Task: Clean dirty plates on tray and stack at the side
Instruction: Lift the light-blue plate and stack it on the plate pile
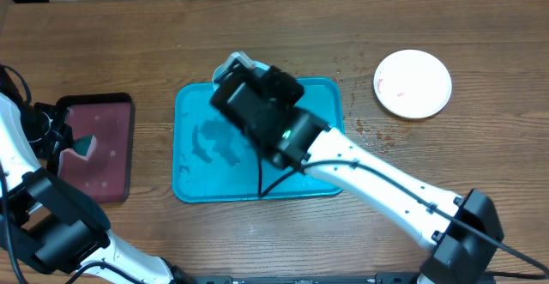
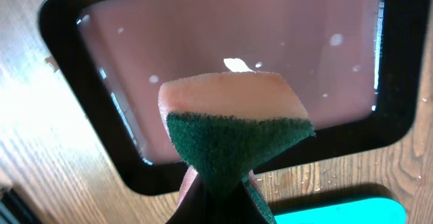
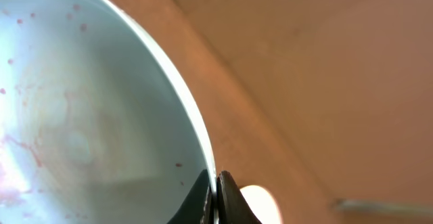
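The turquoise tray [image 1: 193, 147] lies at the table's middle, wet and smeared. My right gripper [image 3: 215, 190] is shut on the rim of the pale mint plate [image 3: 88, 116], which shows faint red smears and specks. From overhead only a sliver of that plate [image 1: 233, 62] shows, at the tray's far edge under my wrist. A white plate [image 1: 413, 83] with faint red marks sits on the table to the right of the tray. My left gripper [image 2: 220, 197] is shut on a green-and-pink sponge [image 2: 237, 129] over the maroon tray. The yellow-green plate is out of view.
The black-rimmed maroon tray [image 1: 107, 172] lies at the left, wet with droplets; it also fills the left wrist view [image 2: 67, 55]. Droplets and crumbs dot the wood between the turquoise tray and the white plate. My right arm crosses the tray's near right corner.
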`<action>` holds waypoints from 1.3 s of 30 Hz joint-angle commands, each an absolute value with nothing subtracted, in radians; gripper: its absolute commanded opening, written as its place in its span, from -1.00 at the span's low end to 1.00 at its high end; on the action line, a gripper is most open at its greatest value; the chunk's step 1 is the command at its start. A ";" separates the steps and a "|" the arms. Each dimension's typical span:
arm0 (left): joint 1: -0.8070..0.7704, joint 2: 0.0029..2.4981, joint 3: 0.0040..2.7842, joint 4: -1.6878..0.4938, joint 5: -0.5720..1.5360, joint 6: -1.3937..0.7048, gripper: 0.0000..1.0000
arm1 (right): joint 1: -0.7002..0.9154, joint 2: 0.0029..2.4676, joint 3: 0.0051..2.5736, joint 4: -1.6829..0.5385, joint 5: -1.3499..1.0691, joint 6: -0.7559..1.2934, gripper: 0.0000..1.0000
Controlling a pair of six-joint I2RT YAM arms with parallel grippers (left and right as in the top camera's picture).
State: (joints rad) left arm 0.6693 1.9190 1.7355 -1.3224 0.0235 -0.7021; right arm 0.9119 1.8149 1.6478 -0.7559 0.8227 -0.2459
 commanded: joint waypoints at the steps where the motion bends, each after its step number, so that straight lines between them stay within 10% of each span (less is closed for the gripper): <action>1: 0.661 1.926 1.728 -1.303 0.053 -0.639 -0.91 | 0.772 1.786 1.668 -0.783 0.631 0.113 -0.93; 16: 0.653 1.926 1.570 -1.044 0.056 -0.609 -0.84 | 0.130 1.786 1.668 -0.860 -0.375 0.292 -0.93; 20: 0.653 1.926 1.540 -0.989 0.057 -0.608 0.69 | 0.084 1.786 1.668 -0.894 -0.387 0.284 -0.93; 22: 0.653 1.926 1.540 -0.977 0.062 -0.608 0.95 | 0.077 1.786 1.668 -0.900 -0.387 0.284 -0.92; 39: 0.665 1.893 1.780 -1.163 0.235 -0.485 1.00 | -0.151 1.786 1.664 -0.957 -0.331 0.345 -0.93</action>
State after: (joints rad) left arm 0.6617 1.9186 1.7283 -1.1446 0.1608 -0.5030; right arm -0.1081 1.8149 1.6482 -0.9569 -0.3477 0.3229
